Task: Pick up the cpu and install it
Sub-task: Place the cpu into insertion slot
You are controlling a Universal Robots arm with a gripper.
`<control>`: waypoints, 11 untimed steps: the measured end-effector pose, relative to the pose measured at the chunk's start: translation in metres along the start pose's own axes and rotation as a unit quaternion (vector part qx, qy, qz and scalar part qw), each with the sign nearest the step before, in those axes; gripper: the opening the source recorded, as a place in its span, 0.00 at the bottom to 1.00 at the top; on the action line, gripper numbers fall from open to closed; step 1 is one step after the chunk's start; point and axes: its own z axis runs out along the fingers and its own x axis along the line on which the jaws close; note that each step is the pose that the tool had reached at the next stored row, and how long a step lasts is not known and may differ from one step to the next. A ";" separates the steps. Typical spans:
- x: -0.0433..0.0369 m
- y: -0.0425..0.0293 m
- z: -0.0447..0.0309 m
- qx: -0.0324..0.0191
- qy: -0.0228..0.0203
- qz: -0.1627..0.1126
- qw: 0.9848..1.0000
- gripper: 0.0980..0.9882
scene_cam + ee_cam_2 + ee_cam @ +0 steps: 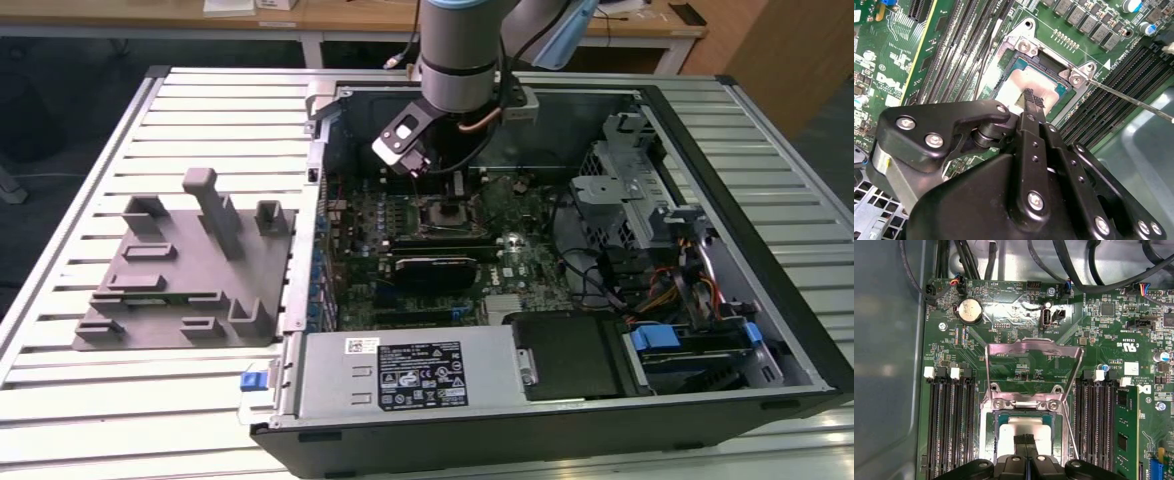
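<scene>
Room: silver metal load plate (1029,345) raised
Cpu (1009,432): shiny silver square in socket (988,407)
My claw: black gripper (1026,439), pressed together

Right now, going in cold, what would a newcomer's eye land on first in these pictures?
The exterior view shows the arm reaching down into an open computer case on a slatted table. In both wrist views the claw, fingers together, points at the silver cpu, which lies in the socket with its metal frame swung up. A grey fixture block sits at the exterior view's left.
</scene>
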 end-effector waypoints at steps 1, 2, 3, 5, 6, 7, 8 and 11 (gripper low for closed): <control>0.0000 0.0000 0.0006 0.000 0.000 0.000 1.000 0.01; 0.0000 -0.0001 0.0011 0.000 0.000 0.000 1.000 0.01; 0.0000 -0.0001 0.0013 0.000 0.000 0.000 1.000 0.01; -0.0001 -0.0001 0.0013 0.000 0.000 0.000 1.000 0.01; 0.0000 -0.0001 0.0013 0.000 0.000 0.000 1.000 0.01; 0.0000 -0.0001 0.0014 0.000 0.000 0.000 1.000 0.01; 0.0000 -0.0001 0.0017 0.000 0.000 0.000 1.000 0.01; 0.0000 -0.0002 0.0032 0.000 0.000 0.000 1.000 0.01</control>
